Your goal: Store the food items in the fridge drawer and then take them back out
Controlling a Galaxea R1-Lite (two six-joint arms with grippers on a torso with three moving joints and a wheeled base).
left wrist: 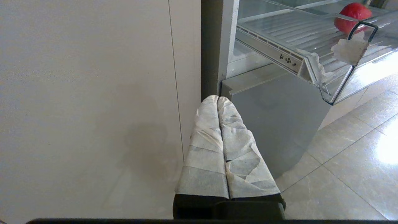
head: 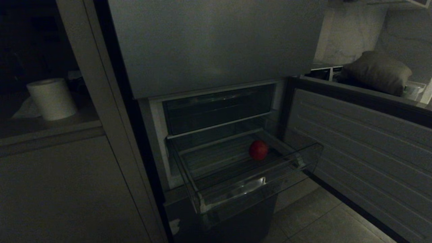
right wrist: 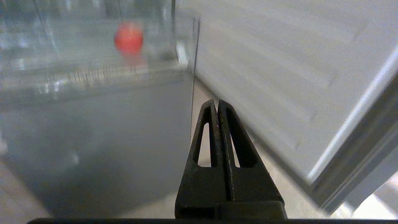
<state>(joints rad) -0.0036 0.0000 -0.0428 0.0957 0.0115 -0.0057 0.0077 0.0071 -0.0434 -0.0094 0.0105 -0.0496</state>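
One round red food item [head: 258, 150] lies on the ribbed floor of the clear fridge drawer [head: 256, 189], which stands pulled out of the fridge. The same red piece [left wrist: 353, 16] shows in the left wrist view inside the drawer [left wrist: 314, 71], and blurred in the right wrist view [right wrist: 128, 38] behind the drawer's clear front [right wrist: 93, 77]. My left gripper [left wrist: 218, 99], wrapped in pale tape, is shut and empty, low beside the fridge's lower corner. My right gripper [right wrist: 215, 102] is shut and empty, below the drawer's front. Neither arm shows in the head view.
The fridge door [head: 364, 148] hangs open on the right. A darker bin [head: 219, 108] sits above the drawer. A cabinet panel [head: 67, 189] stands left of the fridge, with a paper roll [head: 52, 98] on its counter. Tiled floor [head: 320, 219] lies below.
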